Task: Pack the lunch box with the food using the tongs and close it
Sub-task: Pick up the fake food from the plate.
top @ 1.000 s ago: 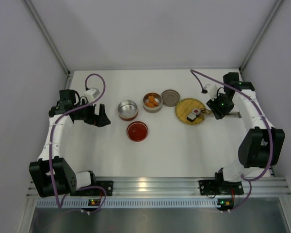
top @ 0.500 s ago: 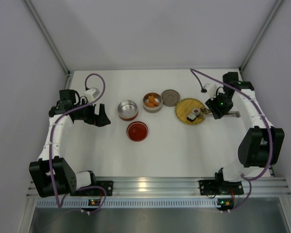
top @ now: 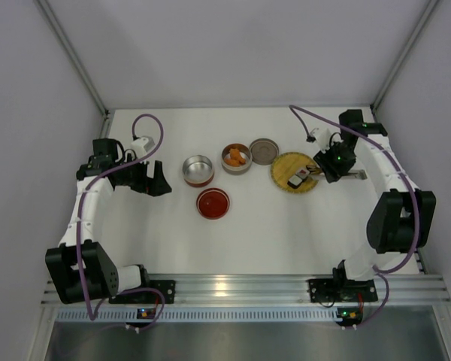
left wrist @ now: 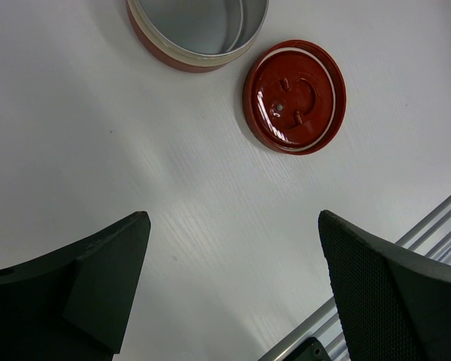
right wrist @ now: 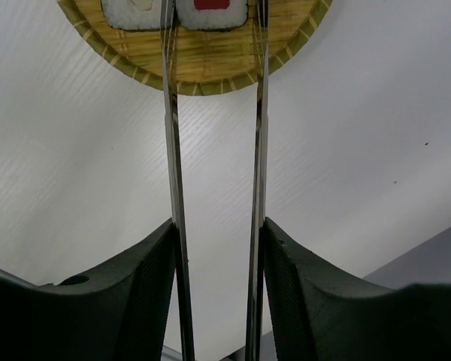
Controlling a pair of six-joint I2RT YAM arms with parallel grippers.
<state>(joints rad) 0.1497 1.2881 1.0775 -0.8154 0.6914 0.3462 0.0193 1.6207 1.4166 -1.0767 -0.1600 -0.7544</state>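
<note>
Between the half-closed fingers of the right end effector (right wrist: 218, 248) the tongs (right wrist: 172, 150) are gripped by both arms, pressed only partway together. Their tips are seen over two sushi rolls (right wrist: 210, 11) on the woven plate (right wrist: 225, 68), one arm apparently along the seam between them. One roll should be straddled squarely before the squeeze is tightened gently, lest it be crushed. Orange chunks (top: 236, 156) already lie in a tin (top: 225, 167). The left end effector (left wrist: 229, 248) is spread wide, empty, above the counter (left wrist: 173, 188).
</note>
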